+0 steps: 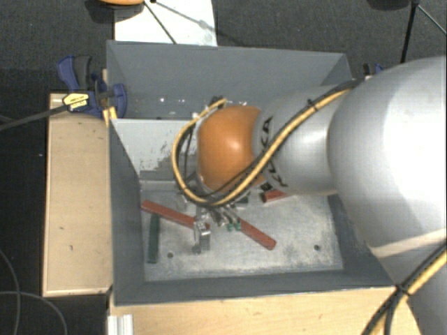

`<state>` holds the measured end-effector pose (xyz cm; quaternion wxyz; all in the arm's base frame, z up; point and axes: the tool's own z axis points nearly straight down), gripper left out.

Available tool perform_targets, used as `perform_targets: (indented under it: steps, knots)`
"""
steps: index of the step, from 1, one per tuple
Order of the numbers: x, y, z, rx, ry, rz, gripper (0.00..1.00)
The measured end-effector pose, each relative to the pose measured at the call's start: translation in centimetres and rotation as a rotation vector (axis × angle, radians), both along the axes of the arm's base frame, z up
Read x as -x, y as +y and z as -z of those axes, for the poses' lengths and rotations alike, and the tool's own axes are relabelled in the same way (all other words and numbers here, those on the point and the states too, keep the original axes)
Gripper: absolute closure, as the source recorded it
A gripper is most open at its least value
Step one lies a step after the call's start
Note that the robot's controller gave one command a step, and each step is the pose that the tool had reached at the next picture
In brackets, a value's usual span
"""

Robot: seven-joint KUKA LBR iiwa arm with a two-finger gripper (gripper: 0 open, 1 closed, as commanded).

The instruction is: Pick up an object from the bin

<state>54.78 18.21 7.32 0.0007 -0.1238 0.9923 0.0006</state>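
While gripper [202,239] hangs over a red stick [167,215], grip state unclear; green stick [152,240] nearby

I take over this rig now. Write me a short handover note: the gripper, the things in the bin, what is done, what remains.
Gripper: low over the floor of the bin, at the middle of a long red-brown stick that lies slantwise. I cannot tell whether it holds anything.
Other things: a dark green stick near the left wall, and a small red piece under the arm.
Done: the arm is down among the things.
Left: nothing is seen lifted. One thing must be grasped and raised; the red-brown stick is nearest.
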Motion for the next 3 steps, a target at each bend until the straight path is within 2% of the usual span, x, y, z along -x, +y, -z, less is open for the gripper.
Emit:
perform_targets:
  steps: [1,2,3]
  knots:
    - [-0.1,-0.2,-0.1,0.003,-0.002,0.008,1.00]
    - [-0.1,-0.2,-0.1,0.003,-0.002,0.009,1.00]
    - [-0.4,-3.1,-14.5,0.000,-0.001,-0.025,1.00]
